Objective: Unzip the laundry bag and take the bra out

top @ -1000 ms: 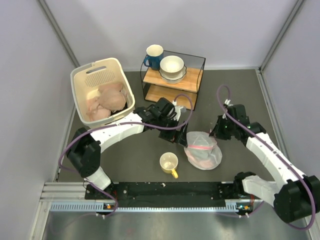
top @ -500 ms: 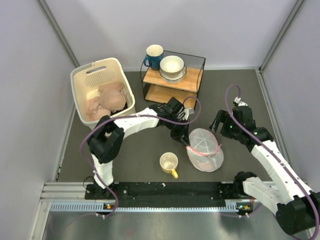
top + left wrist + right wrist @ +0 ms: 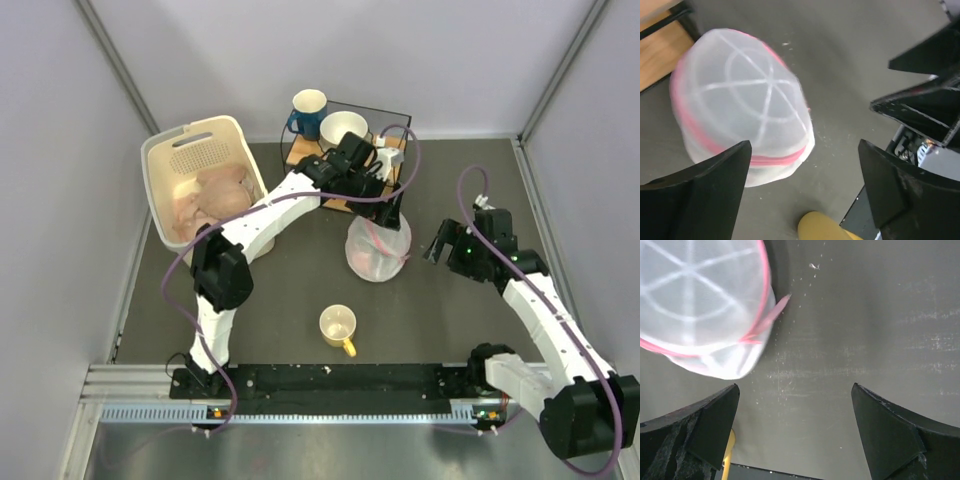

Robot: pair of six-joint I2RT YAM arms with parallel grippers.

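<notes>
The laundry bag (image 3: pixel 378 250) is a domed white mesh bag with a pink zip rim, lying in the middle of the table just in front of the shelf. A faint pink tint shows low through the mesh; the bra itself I cannot make out. My left gripper (image 3: pixel 392 207) hovers over the bag's far edge, open and holding nothing. In the left wrist view the bag (image 3: pixel 740 100) lies below the left gripper (image 3: pixel 805 147). My right gripper (image 3: pixel 437 245) stands open to the right of the bag, apart from it. In the right wrist view the right gripper (image 3: pixel 795 387) frames bare table, with the bag (image 3: pixel 700 305) and its pink zip tab (image 3: pixel 777 307) at upper left.
A yellow mug (image 3: pixel 338 327) stands near the front, below the bag. A cream slotted basket (image 3: pixel 160 190) with pale peach cloths sits at the back left. A wire-framed wooden shelf (image 3: pixel 330 190) behind the bag carries a white bowl (image 3: pixel 343 130), and a blue mug (image 3: pixel 307 112) stands beside it.
The bag has moved from beside the yellow mug back toward the shelf. My left arm swung up and back with it, and its jaws now stand open. The right gripper opened and drew off right.
</notes>
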